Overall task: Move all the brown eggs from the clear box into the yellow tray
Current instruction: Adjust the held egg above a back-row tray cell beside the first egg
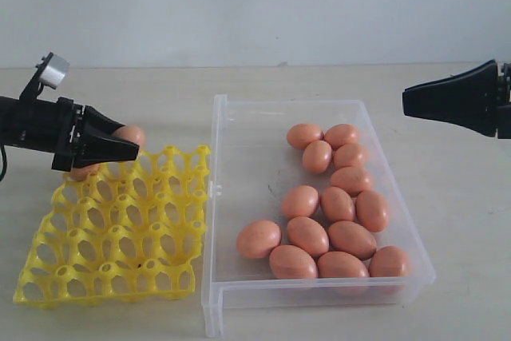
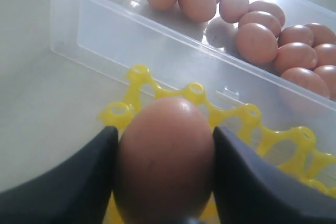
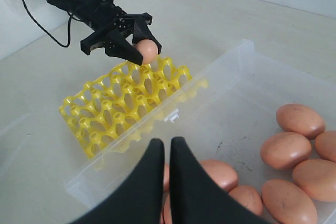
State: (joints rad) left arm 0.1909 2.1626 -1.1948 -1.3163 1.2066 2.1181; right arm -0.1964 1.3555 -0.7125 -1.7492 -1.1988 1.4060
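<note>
My left gripper [image 1: 121, 146] is shut on one brown egg [image 2: 164, 156], its two dark fingers pressing the egg's sides. It hangs just over the far left corner of the yellow tray [image 1: 120, 237]; the held egg [image 3: 148, 52] also shows in the right wrist view. Several brown eggs [image 1: 335, 205] lie clustered in the right half of the clear box [image 1: 219, 197]. My right gripper [image 1: 407, 101] is shut on nothing and hovers above the box's far right side, its tips [image 3: 168, 142] pointing left, nearly level.
The yellow tray [image 3: 121, 103] lies flush against the clear box's left wall [image 2: 157, 45]. An orange-brown patch [image 1: 80, 172] shows under the left gripper at the tray's back corner. The far left corner of the box floor [image 1: 255, 165] holds no eggs.
</note>
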